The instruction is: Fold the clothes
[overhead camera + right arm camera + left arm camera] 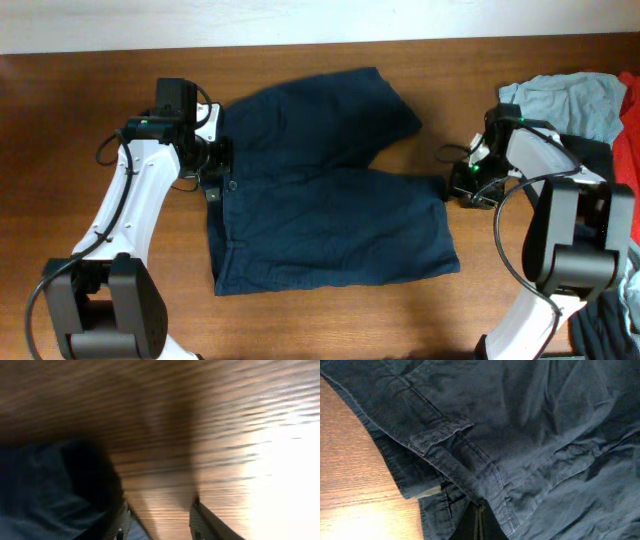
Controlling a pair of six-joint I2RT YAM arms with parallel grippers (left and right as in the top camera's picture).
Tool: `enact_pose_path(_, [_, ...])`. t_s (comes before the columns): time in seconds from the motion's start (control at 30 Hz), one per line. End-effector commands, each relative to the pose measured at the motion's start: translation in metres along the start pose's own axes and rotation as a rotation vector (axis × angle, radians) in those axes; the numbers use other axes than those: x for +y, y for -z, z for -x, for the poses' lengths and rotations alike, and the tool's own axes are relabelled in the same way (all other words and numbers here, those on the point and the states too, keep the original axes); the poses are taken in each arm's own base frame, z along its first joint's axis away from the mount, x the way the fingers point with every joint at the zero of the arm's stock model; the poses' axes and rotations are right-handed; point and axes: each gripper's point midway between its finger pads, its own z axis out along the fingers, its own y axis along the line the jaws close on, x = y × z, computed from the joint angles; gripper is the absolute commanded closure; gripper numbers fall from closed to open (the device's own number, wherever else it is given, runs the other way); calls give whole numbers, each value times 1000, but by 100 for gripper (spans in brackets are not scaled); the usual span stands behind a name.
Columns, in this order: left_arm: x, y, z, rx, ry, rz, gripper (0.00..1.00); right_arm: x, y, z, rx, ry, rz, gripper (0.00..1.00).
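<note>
The dark navy shorts (pixel 320 200) lie spread flat on the wooden table, waistband at the left and two wide legs pointing right. My left gripper (pixel 213 185) is at the waistband's middle. In the left wrist view its fingers (pixel 480 520) are pressed together on the waistband cloth (pixel 530 425), next to a belt loop (pixel 440 435). My right gripper (pixel 458 188) is at the hem of the nearer leg. In the blurred right wrist view its fingers (pixel 157 520) are open with bare wood between them, and the shorts' edge (pixel 45 490) lies just beside the left finger.
A pale light-blue shirt (pixel 565 100) is heaped at the back right, with red cloth (pixel 628 130) at the right edge. A black garment (pixel 600 310) lies at the front right by the right arm's base. The table's far edge (pixel 320 45) meets a white wall.
</note>
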Motion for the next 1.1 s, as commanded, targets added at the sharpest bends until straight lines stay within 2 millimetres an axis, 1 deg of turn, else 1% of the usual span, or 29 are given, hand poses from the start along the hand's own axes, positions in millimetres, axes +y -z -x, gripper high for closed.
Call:
enact_pose_path(0.0, [2, 13, 10, -45, -11, 15, 100, 45, -1, -11, 27, 130, 282, 57])
enact_pose_path(0.1, [2, 13, 10, -45, -11, 15, 100, 59, 4, -10, 17, 175, 370, 56])
enact_pose_path(0.17, [2, 13, 10, -46, -11, 15, 100, 63, 6, -10, 10, 196, 390, 55])
enact_pose_path(0.23, [2, 13, 10, -46, -11, 15, 100, 62, 5, -9, 5, 198, 382, 55])
enact_pose_path(0.33, [2, 13, 10, -45, -11, 15, 100, 53, 2, -8, 7, 175, 328, 53])
enact_pose_path(0.47, [2, 13, 10, -45, -10, 15, 100, 25, -5, -5, 13, 93, 157, 54])
enact_pose_path(0.53, [2, 13, 10, -45, -11, 15, 100, 19, -6, -5, 10, 90, 120, 54])
enact_pose_path(0.6, [2, 13, 10, -45, -11, 15, 100, 17, -7, -2, -2, 90, 111, 56])
enact_pose_path(0.67, [2, 13, 10, -46, -11, 15, 100, 19, -7, 6, -32, 79, 115, 56])
enact_pose_path(0.77, [2, 13, 10, -46, -11, 15, 100, 29, -7, 19, -88, 118, 124, 55])
enact_pose_path(0.87, [2, 13, 10, -45, -11, 15, 100, 43, -10, 25, -121, 164, 127, 55])
enact_pose_path(0.93, [2, 13, 10, -45, -11, 15, 100, 57, -12, 29, -146, 208, 130, 56])
enact_pose_path(0.97, [2, 13, 10, -45, -11, 15, 100, 59, -13, 31, -156, 220, 122, 57])
enact_pose_path(1.0, [2, 13, 10, -45, -11, 15, 100, 59, -15, 35, -176, 211, 73, 58])
enact_pose_path(1.07, [2, 13, 10, -45, -11, 15, 100, 47, -17, 40, -205, 153, -45, 58])
